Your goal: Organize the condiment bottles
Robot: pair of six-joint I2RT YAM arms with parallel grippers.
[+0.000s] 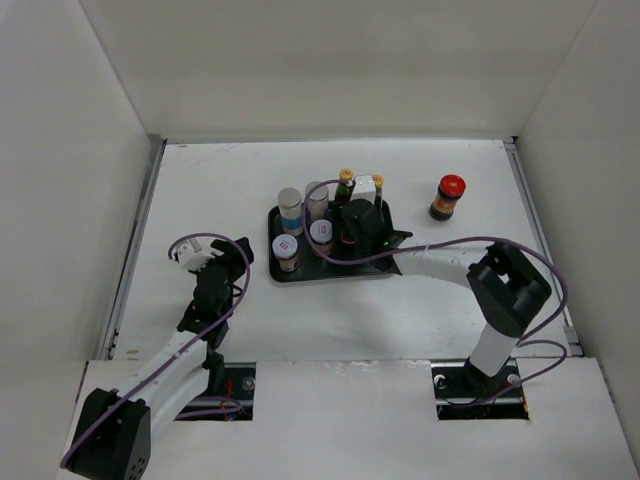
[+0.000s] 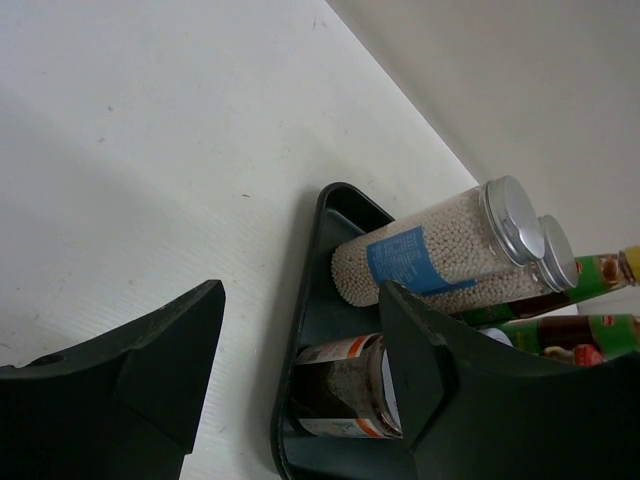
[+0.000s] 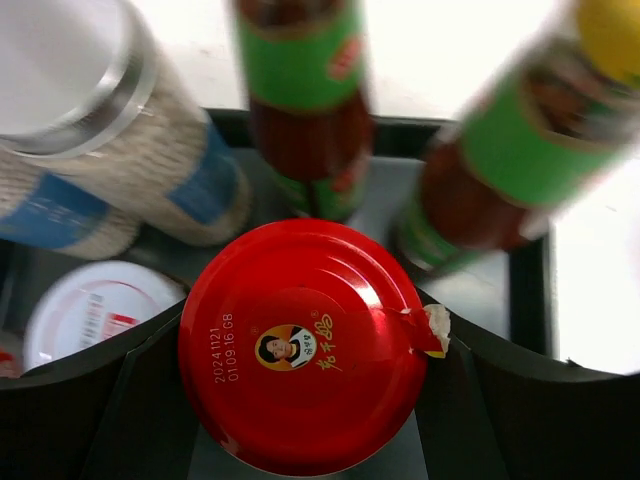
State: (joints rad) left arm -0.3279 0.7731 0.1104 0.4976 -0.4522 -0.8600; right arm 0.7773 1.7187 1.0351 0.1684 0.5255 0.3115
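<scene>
A black tray [image 1: 330, 277] holds two silver-lidded shakers [image 1: 290, 205], two white-lidded jars [image 1: 286, 250] and two slim yellow-capped bottles [image 1: 346, 180]. My right gripper [image 1: 360, 222] is over the tray's right part, shut on a red-lidded jar [image 3: 305, 345], with a finger against each side of the lid. The shakers [image 3: 120, 130], one white lid [image 3: 90, 305] and the bottles [image 3: 300, 90] stand just behind it. A second red-lidded jar [image 1: 448, 196] stands on the table right of the tray. My left gripper [image 1: 238, 255] is open and empty, left of the tray [image 2: 335, 205].
White walls enclose the table on the left, back and right. The left wrist view shows the shakers [image 2: 430, 255] and a white-lidded jar [image 2: 345, 385] in the tray's near corner. Purple cables loop over both arms.
</scene>
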